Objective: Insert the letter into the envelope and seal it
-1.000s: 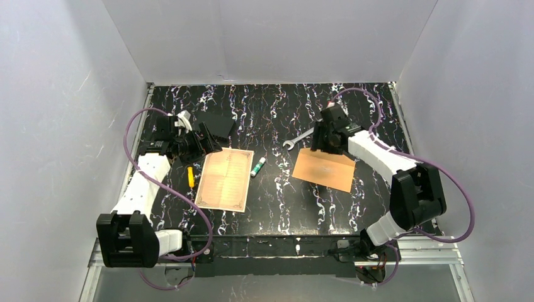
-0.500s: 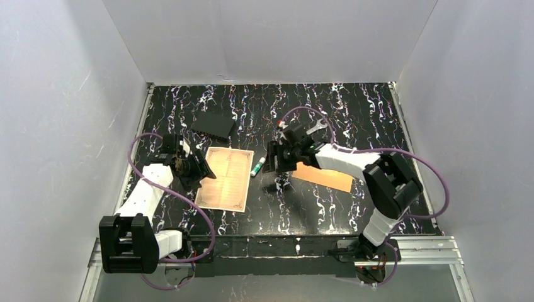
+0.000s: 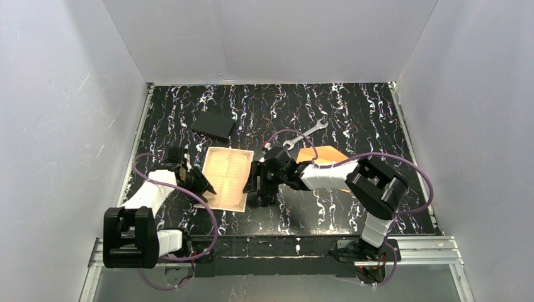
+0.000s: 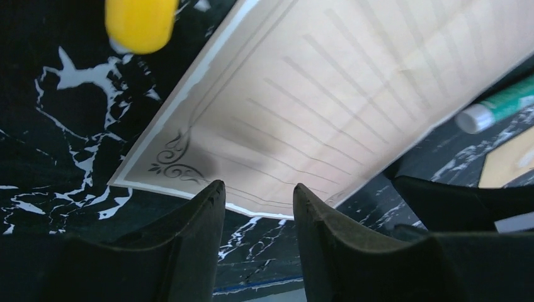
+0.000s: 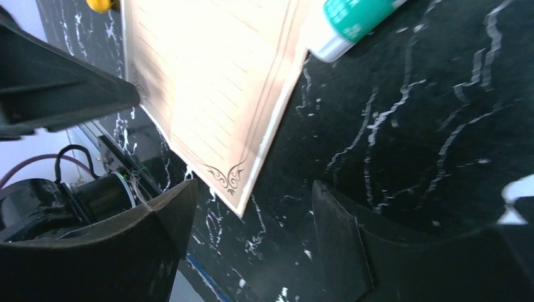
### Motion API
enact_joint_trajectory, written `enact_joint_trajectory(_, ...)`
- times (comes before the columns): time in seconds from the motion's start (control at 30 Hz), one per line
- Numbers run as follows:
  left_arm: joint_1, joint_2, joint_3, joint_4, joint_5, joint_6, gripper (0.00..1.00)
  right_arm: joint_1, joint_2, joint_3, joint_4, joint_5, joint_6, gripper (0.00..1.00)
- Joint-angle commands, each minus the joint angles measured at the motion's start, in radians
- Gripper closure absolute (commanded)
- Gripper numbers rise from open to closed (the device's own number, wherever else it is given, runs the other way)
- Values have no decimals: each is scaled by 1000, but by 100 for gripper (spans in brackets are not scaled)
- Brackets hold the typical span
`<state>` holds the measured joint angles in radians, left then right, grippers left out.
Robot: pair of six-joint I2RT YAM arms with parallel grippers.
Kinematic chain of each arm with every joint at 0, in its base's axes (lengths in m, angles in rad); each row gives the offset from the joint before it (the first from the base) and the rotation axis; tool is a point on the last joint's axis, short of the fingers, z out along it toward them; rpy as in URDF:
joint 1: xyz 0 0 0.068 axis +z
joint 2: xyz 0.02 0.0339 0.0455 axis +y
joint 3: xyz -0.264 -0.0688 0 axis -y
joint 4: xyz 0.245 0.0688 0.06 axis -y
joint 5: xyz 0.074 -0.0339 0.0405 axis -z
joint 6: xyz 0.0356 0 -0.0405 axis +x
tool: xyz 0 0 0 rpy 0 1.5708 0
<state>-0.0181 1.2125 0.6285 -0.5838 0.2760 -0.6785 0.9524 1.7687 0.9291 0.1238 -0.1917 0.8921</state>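
top external view has the letter flat on the table between both grippers, with the envelope apart from it, partly hidden by the right arm. left gripper sits at the letter's near edge, fingers parted, pinching nothing. right gripper is spread wide beside a near corner. best to slip one finger under the edge before closing, to avoid creasing the sheet

cream letter with dark ornate border, orange-brown envelope
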Motion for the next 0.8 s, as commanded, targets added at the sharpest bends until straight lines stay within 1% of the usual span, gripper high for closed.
enact_joint_trajectory(0.0,-3,13,-75,23,-11,-90,58,36,16,-52,115,82,168,25)
enact_joint_trajectory(0.17,-3,24,-87,3,-46,-87,60,48,59,-64,168,106,227,33)
enact_joint_trajectory(0.27,-3,25,-90,-5,-49,-79,62,55,88,-79,254,82,262,35)
enact_joint_trajectory(0.37,-2,33,-89,-12,-50,-73,64,57,109,-97,374,32,276,35)
enact_joint_trajectory(0.6,-3,35,-92,-18,-40,-62,65,57,114,-122,564,-39,304,35)
enact_joint_trajectory(0.77,-2,34,-91,-24,-36,-61,65,57,104,-159,625,-35,331,34)
